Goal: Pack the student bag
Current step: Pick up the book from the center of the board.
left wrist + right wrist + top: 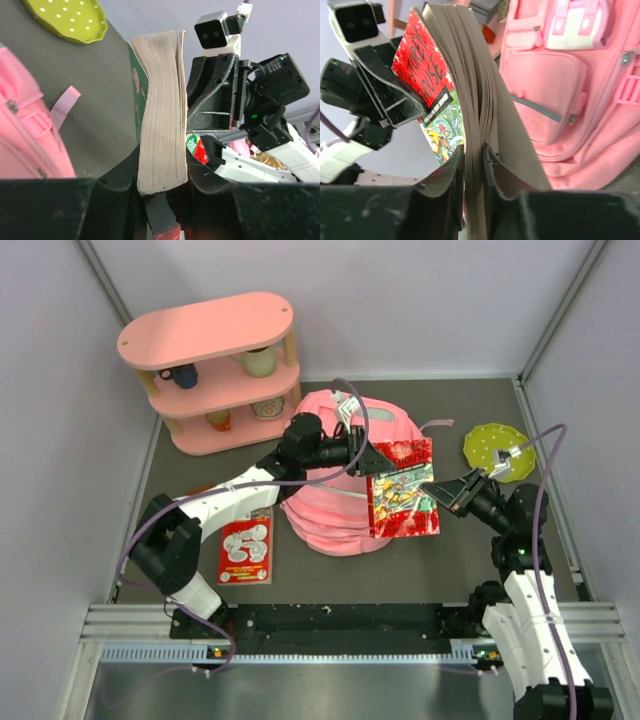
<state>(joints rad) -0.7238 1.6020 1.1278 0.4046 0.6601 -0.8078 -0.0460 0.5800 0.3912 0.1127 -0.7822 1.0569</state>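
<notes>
The right gripper (474,155) has its two fingers nearly together, pinched on the right edge of a thick paperback book (402,490). It seems to have only part of the page block, since more pages fan out past its right finger. Opposite it, the left gripper (162,176) has the book's full thickness between its fingers. They sit against both faces and look closed on it. The book therefore hangs between the two grippers, red cover up, clear of the table (420,575).

The student bag (330,515) stands directly under the left gripper and just beyond the right gripper's fingertips. Its front pockets face the right wrist camera. The book overlaps the bag's side nearest the right gripper but is outside it. I cannot tell from these views whether the main compartment is unzipped.

By my reading, packing has barely begun, as nothing shows inside the bag. What is left is to bring the book to an opening and drop it in. A flat red-and-white packet (245,548) also lies on the table, well behind the left gripper beside its arm. It may need packing too.
</notes>
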